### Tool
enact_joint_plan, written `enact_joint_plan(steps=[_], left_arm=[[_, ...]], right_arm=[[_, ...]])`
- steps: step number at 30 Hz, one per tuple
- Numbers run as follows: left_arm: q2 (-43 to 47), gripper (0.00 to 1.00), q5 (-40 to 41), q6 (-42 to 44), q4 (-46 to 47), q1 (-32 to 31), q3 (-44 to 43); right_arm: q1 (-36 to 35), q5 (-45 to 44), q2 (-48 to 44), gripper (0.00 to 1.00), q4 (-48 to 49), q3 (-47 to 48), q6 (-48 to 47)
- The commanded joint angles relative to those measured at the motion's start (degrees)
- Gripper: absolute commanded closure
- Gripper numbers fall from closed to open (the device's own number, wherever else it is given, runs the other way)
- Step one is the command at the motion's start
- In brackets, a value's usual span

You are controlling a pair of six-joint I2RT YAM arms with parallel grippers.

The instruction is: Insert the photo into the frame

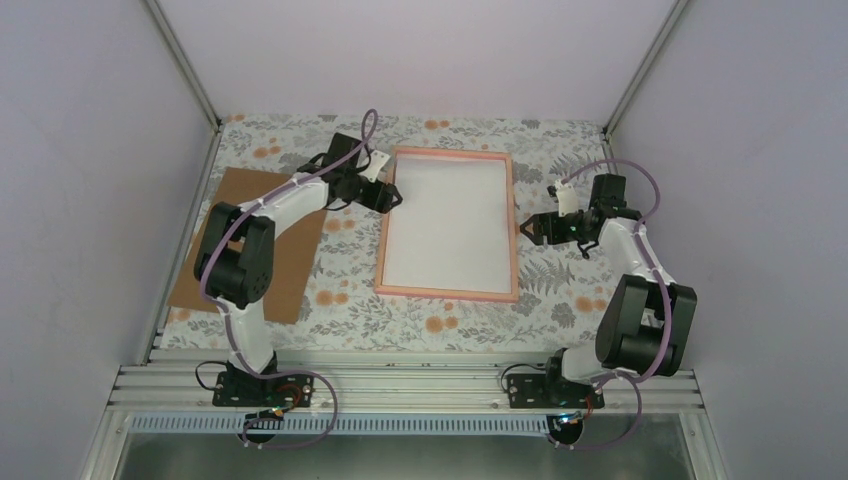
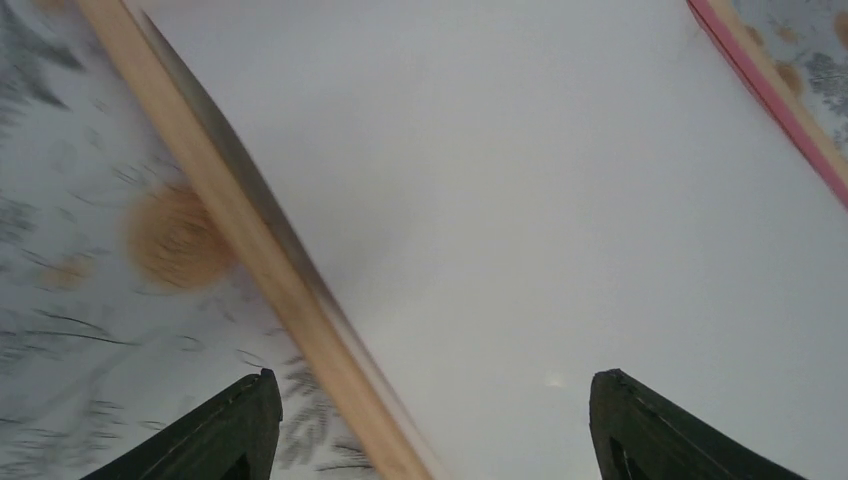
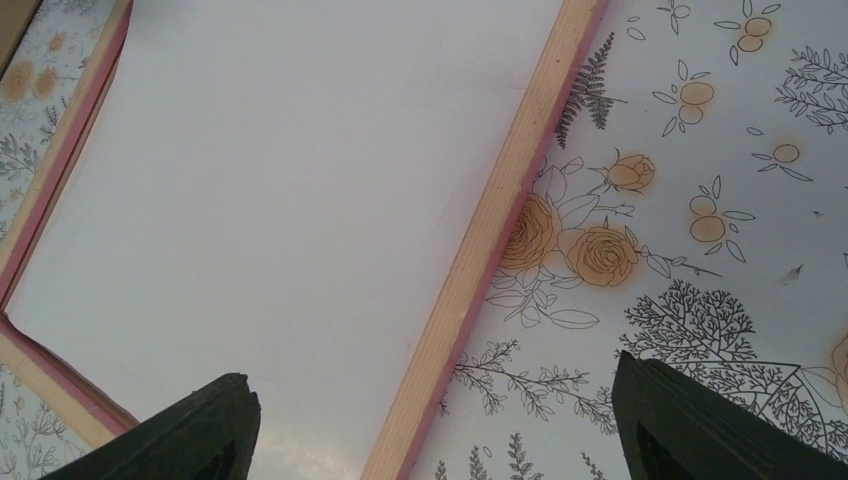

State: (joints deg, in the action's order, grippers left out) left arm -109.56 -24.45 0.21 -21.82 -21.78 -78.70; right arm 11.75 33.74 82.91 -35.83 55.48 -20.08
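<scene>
table (image 1: pixel 440 322): covered in a floral print, orange blossoms and grey ferns all over
frame (image 1: pixel 447 293): pink, lying flat on it
white sheet (image 1: pixel 450 225): fills the inside of the frame, blank
brown board (image 1: pixel 292 283): flat, off to the frame's left, not touching it

Soft, even light fills the enclosure, leaving only faint shadows. Motion blur smears the floral cloth (image 2: pixel 90 330) left of the left gripper (image 2: pixel 435 380), while the same cloth ahead of the right gripper (image 3: pixel 430 370) is sharp.

Place: robot lab test booth
Walls: plain white panels (image 1: pixel 80 150) boxing it in
Base: aluminium rail (image 1: pixel 400 385), floral tablecloth (image 1: pixel 450 325) on the table
</scene>
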Motion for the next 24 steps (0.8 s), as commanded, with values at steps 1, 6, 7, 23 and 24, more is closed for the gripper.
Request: enact_joint_plan(steps=[1,6,7,23,24], left_arm=[[1.5,0.25,6.9,7.9,0.9,-0.1,-0.3],[-1.7,0.37,8.7,11.9,-0.8,-0.4,-5.3],[-1.2,0.37,9.4,12.7,-0.3,-0.2,-5.0],[11.9,0.33,11.9,31.1,-15.0,19.1,15.4],[13.0,0.32,12.5,32.5,-15.7,20.4,16.8]], right_arm=[[0.1,2.1,1.4,0.13,2.4,1.4,0.2],[-0.6,3.1,2.0,0.13,2.7,2.3,0.4],[-1.0,3.4,2.0,0.13,3.0,2.5,0.4],[-15.7,6.3,1.4,0.13,7.6,1.9,2.0],[-17.4,6.4,1.3,0.13,7.6,1.8,1.7]])
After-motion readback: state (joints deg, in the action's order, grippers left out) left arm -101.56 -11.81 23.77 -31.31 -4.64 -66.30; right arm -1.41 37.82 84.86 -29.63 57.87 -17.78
